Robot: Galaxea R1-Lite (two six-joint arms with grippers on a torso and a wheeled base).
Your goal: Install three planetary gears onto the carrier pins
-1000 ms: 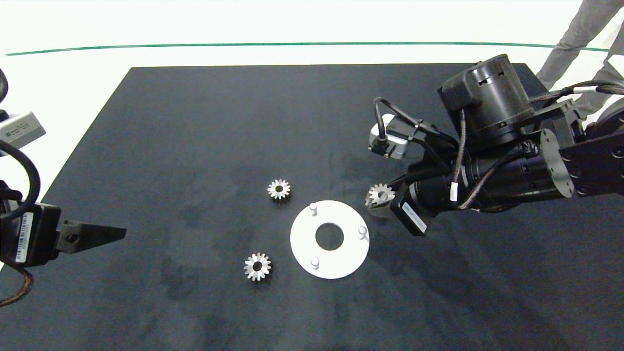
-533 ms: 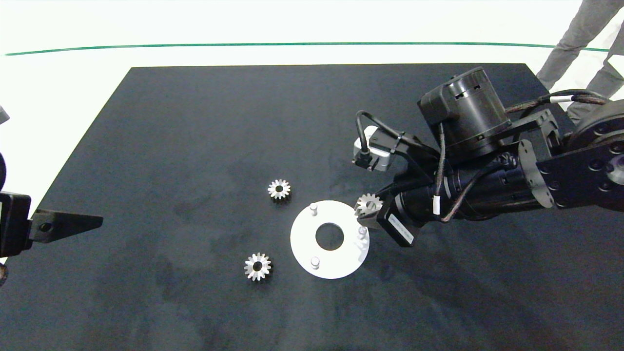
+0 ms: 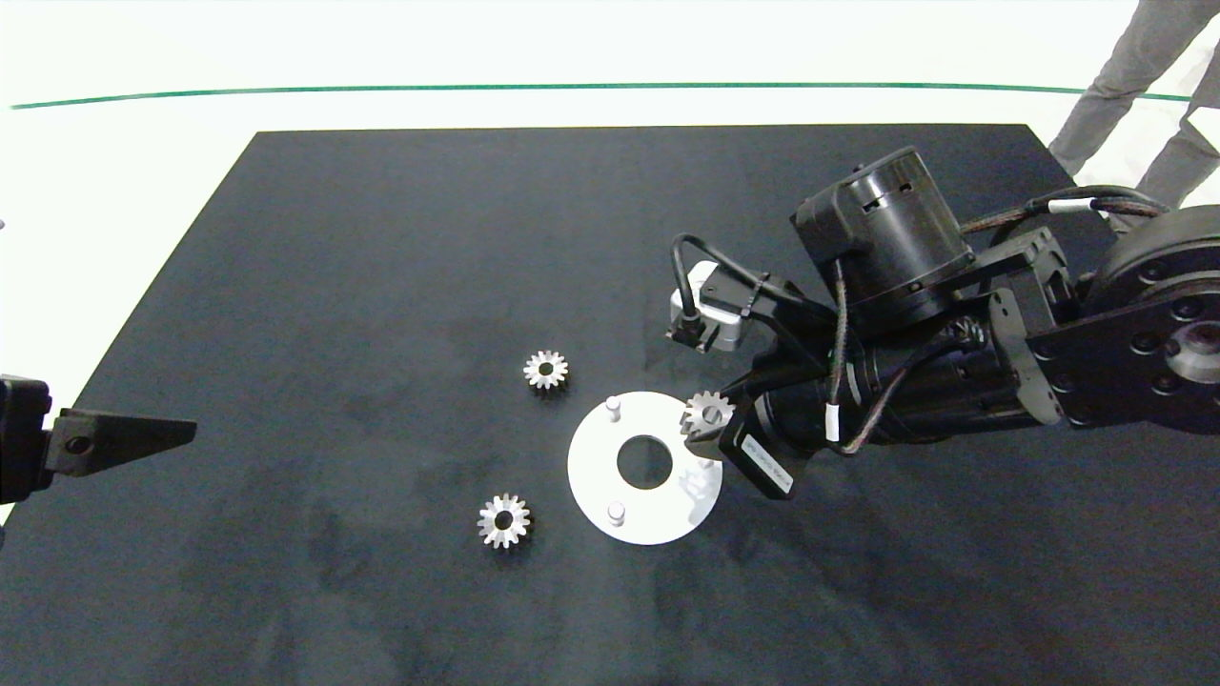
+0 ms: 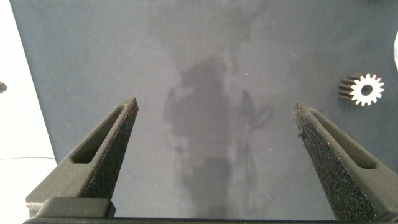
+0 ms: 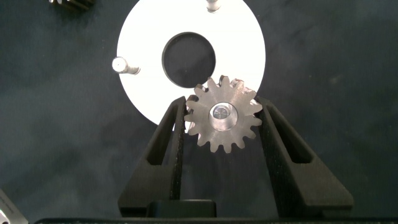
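At the far left edge of the head view, well above the dark bench point(image 3: 381, 238), the left hand point(image 3: 124, 440) is held still, well apart from the parts. In its wrist view the two fingers point(image 4: 109, 152) are spread wide with only bare bench between them, and one gear point(image 4: 362, 89) is seen at the right edge of that picture.

Left of centre in the head view, two gears lie flat on the bench. One point(image 3: 545, 369) is placed just up and left of the disc point(image 3: 596, 472); the other point(image 3: 503, 520) is placed just left of the disc's lower edge. Neither is touching the disc.

The white disc is laid flat at the centre, slightly below the middle of the frame. Two pins are seen uncovered: one point(image 3: 613, 408) at its upper left, one point(image 3: 616, 513) at its lower edge. The third pin, at the right rim, is hidden under the right hand.

The right hand point(image 3: 706, 426) is reached in from the right edge, over the disc's right rim. It is clamped on the third gear point(image 3: 707, 413), which is held level between the fingers point(image 5: 171, 140). In the right wrist view this gear point(image 5: 224, 121) is seen overlapping the rim of the disc point(image 5: 146, 37), and a pale round spot is visible through its centre hole. The gear is not yet seated on the pin.

At the upper right corner, a person's legs point(image 3: 1134, 76) are seen beyond the bench.
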